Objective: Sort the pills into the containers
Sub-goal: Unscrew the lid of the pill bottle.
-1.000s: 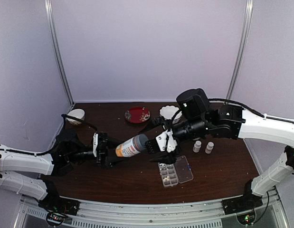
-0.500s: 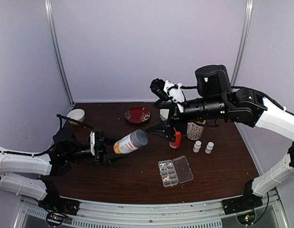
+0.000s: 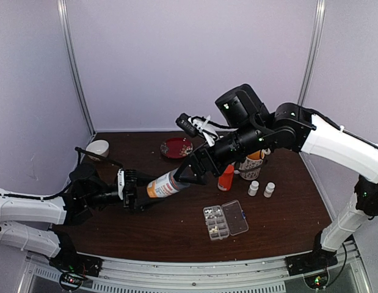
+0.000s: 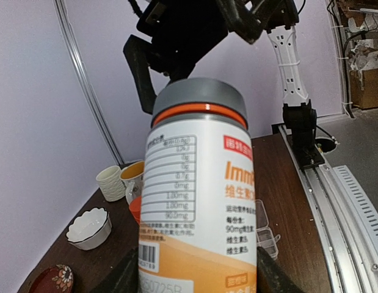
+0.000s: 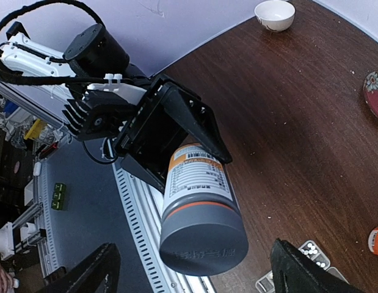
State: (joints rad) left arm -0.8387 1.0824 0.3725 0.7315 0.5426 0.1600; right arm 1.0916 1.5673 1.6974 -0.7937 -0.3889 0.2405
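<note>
My left gripper [image 3: 132, 191] is shut on the base of a white-and-orange bottle [image 3: 163, 185], holding it tilted above the table with its grey cap [image 5: 204, 237] pointing at the right arm. In the left wrist view the bottle [image 4: 199, 189] fills the space between my left gripper's [image 4: 198, 279] two fingers. My right gripper [image 5: 193, 249] is open, its fingers standing on either side of the cap without touching it. The clear pill box [image 3: 226, 220] lies open at centre right, with pills [image 5: 312, 248] in some of its containers [image 3: 217, 223].
A red dish [image 3: 176, 147] and a white bowl [image 3: 98, 148] sit along the back edge. An orange bottle [image 3: 226, 178], a mug [image 3: 252, 166] and two small white bottles [image 3: 254, 188] stand behind the pill box, under the right arm.
The right arm rose from over the pill box and turned its gripper at the bottle's cap. The left arm shifted the bottle slightly and still holds it.
</note>
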